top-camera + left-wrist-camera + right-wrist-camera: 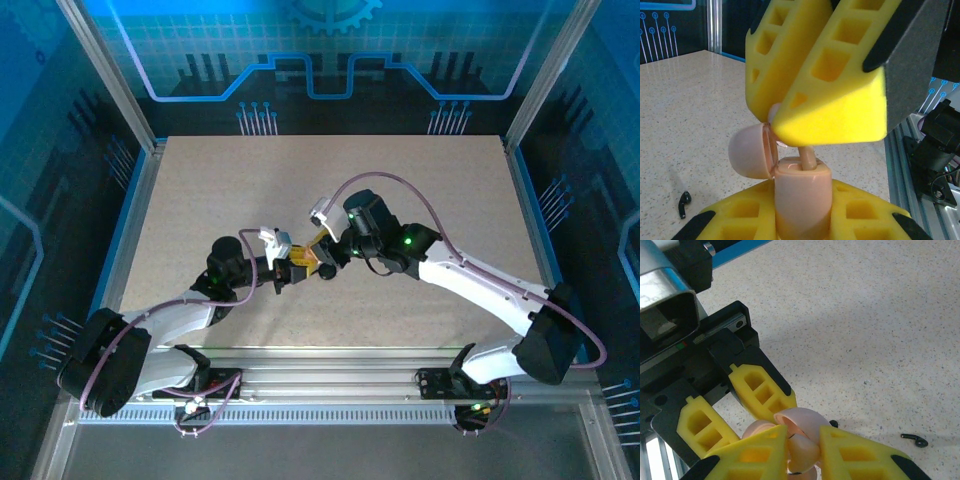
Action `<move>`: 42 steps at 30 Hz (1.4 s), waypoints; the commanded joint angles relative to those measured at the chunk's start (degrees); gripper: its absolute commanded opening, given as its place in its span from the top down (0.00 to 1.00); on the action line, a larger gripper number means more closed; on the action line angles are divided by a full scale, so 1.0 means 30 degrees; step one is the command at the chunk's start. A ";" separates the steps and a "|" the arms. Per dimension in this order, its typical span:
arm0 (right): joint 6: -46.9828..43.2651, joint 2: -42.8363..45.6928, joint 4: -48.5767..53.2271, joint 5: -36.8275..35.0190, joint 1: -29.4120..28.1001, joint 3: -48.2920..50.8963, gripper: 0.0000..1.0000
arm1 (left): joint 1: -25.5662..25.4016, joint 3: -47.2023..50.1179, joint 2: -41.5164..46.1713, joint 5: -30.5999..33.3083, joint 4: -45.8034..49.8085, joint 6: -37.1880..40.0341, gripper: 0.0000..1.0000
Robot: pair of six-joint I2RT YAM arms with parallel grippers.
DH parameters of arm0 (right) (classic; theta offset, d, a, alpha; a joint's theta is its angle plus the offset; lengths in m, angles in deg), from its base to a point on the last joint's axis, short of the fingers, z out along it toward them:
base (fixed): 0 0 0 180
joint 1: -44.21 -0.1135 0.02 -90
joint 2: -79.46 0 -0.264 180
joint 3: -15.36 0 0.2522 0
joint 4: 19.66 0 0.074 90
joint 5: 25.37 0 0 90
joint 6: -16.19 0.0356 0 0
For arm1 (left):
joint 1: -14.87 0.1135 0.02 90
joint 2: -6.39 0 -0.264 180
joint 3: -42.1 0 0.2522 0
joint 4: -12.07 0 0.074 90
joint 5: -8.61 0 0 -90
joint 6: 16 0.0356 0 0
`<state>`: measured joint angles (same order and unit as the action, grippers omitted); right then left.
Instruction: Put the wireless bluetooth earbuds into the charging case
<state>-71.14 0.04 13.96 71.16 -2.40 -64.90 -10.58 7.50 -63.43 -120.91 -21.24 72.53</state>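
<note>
The left end effector [802,212] grips the open case [802,192] over mid-table. The right end effector [782,114] pinches one earbud [807,159], its stem entering a socket, seemingly not seated. A dark stemmed piece [684,204], maybe the second earbud, lies at 8 o'clock on the table [690,100].

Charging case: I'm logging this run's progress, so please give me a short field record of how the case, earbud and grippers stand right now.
case: charging case, upright, lid swung open to one side
case held by: left gripper, shut on its body
earbud: earbud, stem pointing down into the case's opening, not fully seated
earbud held by: right gripper, shut on it from above
table: table, with a small dark piece lying loose, apart from the case
</note>
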 commanded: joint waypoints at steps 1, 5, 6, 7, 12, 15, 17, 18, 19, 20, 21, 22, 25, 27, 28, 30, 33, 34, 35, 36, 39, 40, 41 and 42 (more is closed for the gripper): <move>-0.0521 -0.0145 0.0598 0.0732 -0.0287 -0.0619 0.78 | -0.0096 0.0229 0.0210 -0.0476 -0.1163 0.0316 0.84; -0.0965 -0.0162 0.1108 0.0645 -0.0261 -0.0736 0.78 | -0.0129 0.0264 0.0506 -0.0469 -0.1071 0.0570 0.85; -0.1107 -0.0209 0.1269 0.0681 -0.0249 -0.0812 0.78 | -0.0129 0.0282 0.0608 -0.0478 -0.0963 0.0687 0.85; -0.1239 -0.0216 0.1410 0.0774 -0.0230 -0.0899 0.78 | -0.0158 0.0295 0.0681 -0.0504 -0.0904 0.0766 0.84; -0.2039 -0.0492 0.1979 0.1640 -0.0246 -0.1270 0.78 | -0.0209 0.0384 0.1139 -0.0504 -0.0719 0.1209 0.85; -0.2755 -0.0810 0.2452 0.2102 -0.0213 -0.1666 0.78 | -0.0275 0.0384 0.1235 -0.0542 -0.0684 0.1244 0.85; -0.3258 -0.1105 0.2961 0.2073 -0.0171 -0.2091 0.78 | -0.0358 0.0384 0.1286 -0.0635 -0.0680 0.1225 0.85; -0.3511 -0.1203 0.3151 0.2113 -0.0161 -0.2253 0.78 | -0.0411 0.0383 0.1330 -0.0679 -0.0691 0.1224 0.85; -0.3691 -0.1241 0.3259 0.2197 -0.0115 -0.2364 0.78 | -0.0473 0.0377 0.1331 -0.0705 -0.0738 0.1196 0.85; -0.3876 -0.1272 0.3332 0.2269 -0.0130 -0.2426 0.78 | -0.0535 0.0365 0.1359 -0.0711 -0.0796 0.1169 0.85; -0.4111 -0.1245 0.3398 0.2336 -0.0112 -0.2471 0.77 | -0.0567 0.0413 0.1386 -0.0711 -0.0853 0.1140 0.85; -0.4316 -0.1214 0.3451 0.2365 -0.0127 -0.2500 0.77 | -0.0591 0.0442 0.1415 -0.0711 -0.0883 0.1108 0.85; -0.4965 -0.1111 0.3871 0.2366 -0.0087 -0.2644 0.77 | -0.0597 0.0574 0.1491 -0.0623 -0.1195 0.0890 0.85; -0.5338 -0.1045 0.4092 0.2366 -0.0038 -0.2733 0.77 | -0.0598 0.0560 0.1579 -0.0651 -0.1328 0.0730 0.85; -0.5542 -0.1024 0.4175 0.2407 -0.0007 -0.2750 0.77 | -0.0598 0.0545 0.1605 -0.0681 -0.1383 0.0701 0.85; -0.5876 -0.0926 0.4319 0.2501 0.0073 -0.2794 0.76 | -0.0594 0.0487 0.1678 -0.0753 -0.1390 0.0613 0.85; -0.6423 -0.0864 0.4621 0.2947 0.0292 -0.2939 0.76 | -0.0595 0.0443 0.1821 -0.0941 -0.1467 0.0507 0.85; -0.6527 -0.0862 0.4673 0.3154 0.0330 -0.2995 0.76 | -0.0594 0.0442 0.1871 -0.0944 -0.1457 0.0491 0.85; -0.6618 -0.0891 0.4744 0.3391 0.0389 -0.3050 0.76 | -0.0598 0.0471 0.1905 -0.0945 -0.1478 0.0433 0.85; -0.6675 -0.0917 0.4797 0.3548 0.0409 -0.3086 0.76 | -0.0594 0.0469 0.1942 -0.0971 -0.1504 0.0411 0.85; -0.6863 -0.1006 0.4945 0.3859 0.0396 -0.3144 0.76 | -0.0626 0.0531 0.2003 -0.1047 -0.1791 0.0207 0.85; -0.6916 -0.1059 0.5004 0.3817 0.0423 -0.3173 0.76 | -0.0649 0.0531 0.1992 -0.1078 -0.1833 0.0155 0.85; -0.6969 -0.1094 0.5066 0.3781 0.0407 -0.3233 0.76 | -0.0671 0.0498 0.2004 -0.1145 -0.1866 0.0140 0.85; -0.7028 -0.1125 0.5099 0.3751 0.0419 -0.3306 0.76 | -0.0679 0.0491 0.2033 -0.1149 -0.1873 0.0140 0.85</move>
<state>-90.65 -2.73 26.29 79.59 -1.26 -73.45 -11.91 9.03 -58.93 -121.85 -21.20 73.49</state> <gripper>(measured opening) 0.244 0.208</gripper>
